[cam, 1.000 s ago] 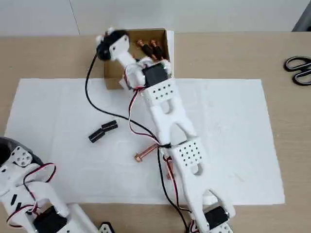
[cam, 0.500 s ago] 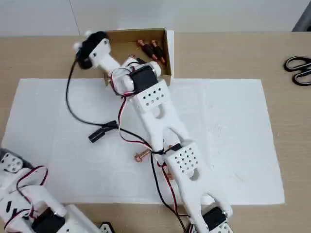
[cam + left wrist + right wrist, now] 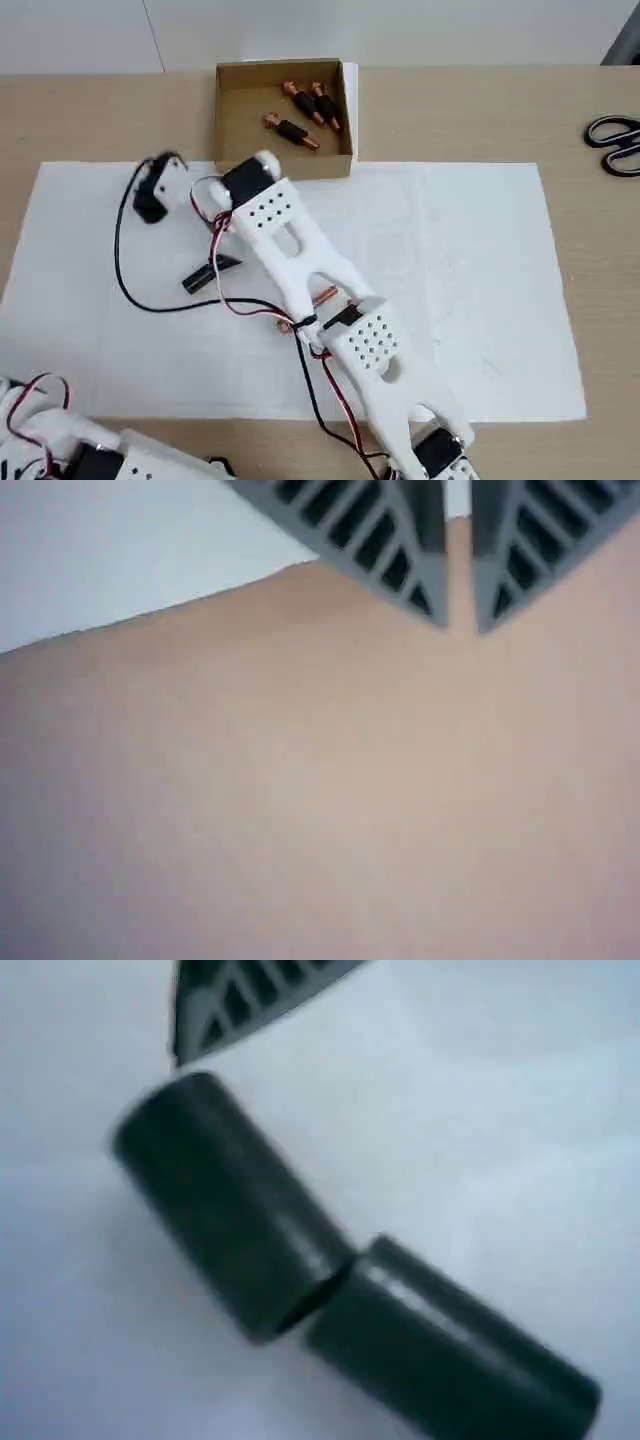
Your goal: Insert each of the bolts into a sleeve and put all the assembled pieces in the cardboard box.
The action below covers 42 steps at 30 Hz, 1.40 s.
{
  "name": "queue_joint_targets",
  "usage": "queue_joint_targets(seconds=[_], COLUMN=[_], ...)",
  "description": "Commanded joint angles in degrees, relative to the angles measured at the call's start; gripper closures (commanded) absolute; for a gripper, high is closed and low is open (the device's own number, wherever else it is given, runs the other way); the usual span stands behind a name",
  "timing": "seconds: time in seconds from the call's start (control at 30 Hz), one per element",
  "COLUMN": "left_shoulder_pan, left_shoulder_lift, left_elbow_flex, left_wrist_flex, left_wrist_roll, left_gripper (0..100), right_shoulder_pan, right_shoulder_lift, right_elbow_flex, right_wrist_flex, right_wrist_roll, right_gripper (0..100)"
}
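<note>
So the right gripper (image 3: 150,192) is hanging over the white paper sheet (image 3: 470,270), and honestly I can't tell from these shots whether it's open or closed. The two black sleeves (image 3: 198,280) lie on the sheet close to it, just back toward its own arm's base. In the right wrist view they touch end to end at a bit of an angle. A copper bolt (image 3: 326,295) pokes out from under that arm, further back again. The cardboard box (image 3: 240,110) sits just past the gripper, off to one side, with three assembled pieces (image 3: 292,131) lying in it. The left gripper (image 3: 460,620) is closed down to a thin slit, with the tan table (image 3: 300,810) under it and the sheet's edge a little beyond it. Scissors (image 3: 612,145) are way off from both.
</note>
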Motion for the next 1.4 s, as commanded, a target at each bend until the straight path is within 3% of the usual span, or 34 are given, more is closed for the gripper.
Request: queue_joint_targets(seconds=[0.0, 0.27, 0.73, 1.37], left_shoulder_pan=[-3.08, -6.77, -6.77, -6.68], left_shoulder_lift=[-0.79, -0.79, -0.79, -0.79], left_elbow_flex=[-0.31, -0.40, -0.48, -0.48], left_wrist_flex=[0.09, 0.09, 0.09, 0.00], left_wrist_roll=[0.35, 0.35, 0.35, 0.35], left_gripper=[99, 99, 99, 99], right_shoulder_pan=[-2.33, -7.25, -3.03, -4.26], right_shoulder_lift=[-4.26, -4.18, -2.24, 1.36], right_elbow_flex=[1.23, 4.22, 5.19, 4.92], right_wrist_flex=[0.48, 0.57, -0.13, -1.45], right_wrist_roll=[0.35, 2.11, 2.37, 2.37], right_gripper=[79.4, 79.4, 79.4, 79.4])
